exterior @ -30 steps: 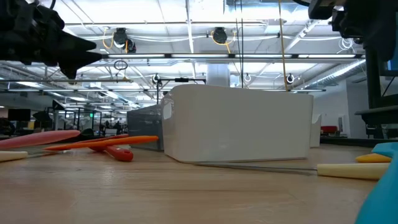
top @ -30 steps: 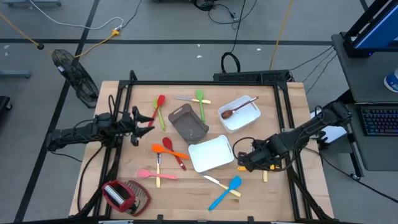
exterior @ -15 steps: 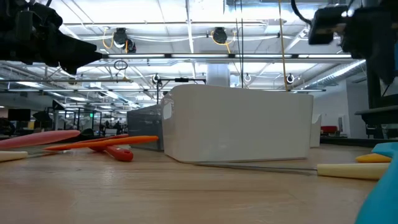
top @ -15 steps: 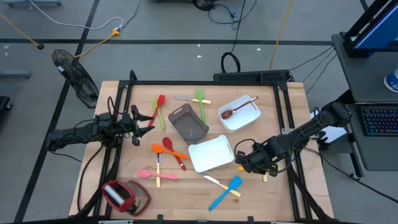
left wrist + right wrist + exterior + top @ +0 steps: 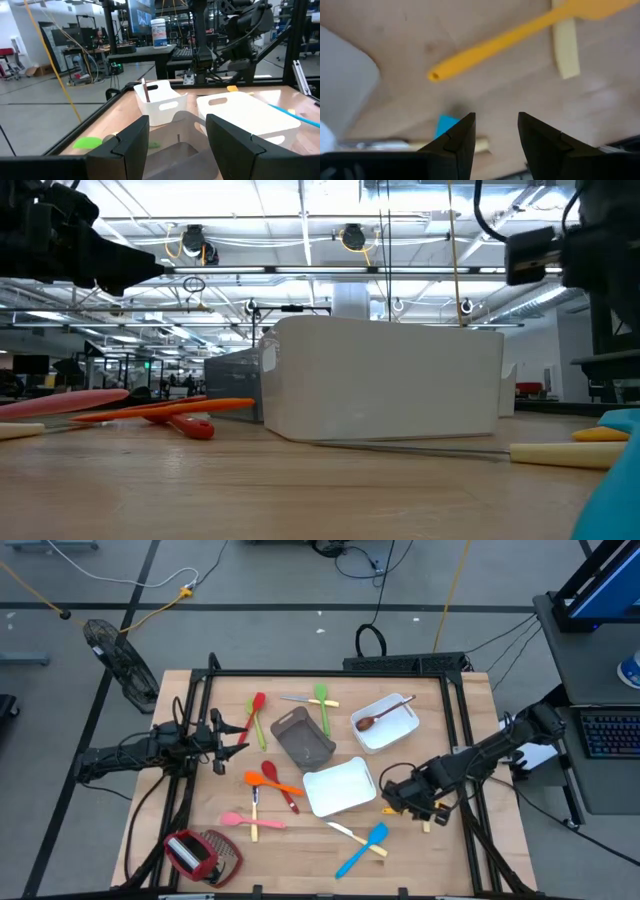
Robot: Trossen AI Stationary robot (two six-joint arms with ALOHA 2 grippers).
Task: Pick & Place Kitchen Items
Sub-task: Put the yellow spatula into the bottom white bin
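Hovering with spread fingers, the right gripper (image 5: 495, 145) has the long yellow plastic spatula (image 5: 520, 37) lying just ahead, untouched.

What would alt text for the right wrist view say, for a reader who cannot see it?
The right claw hangs open and empty above the wooden table, looking down on a yellow utensil handle lying diagonally. A pale handle crosses under it, and a blue utensil shows near the fingers, with a white tray at the edge.
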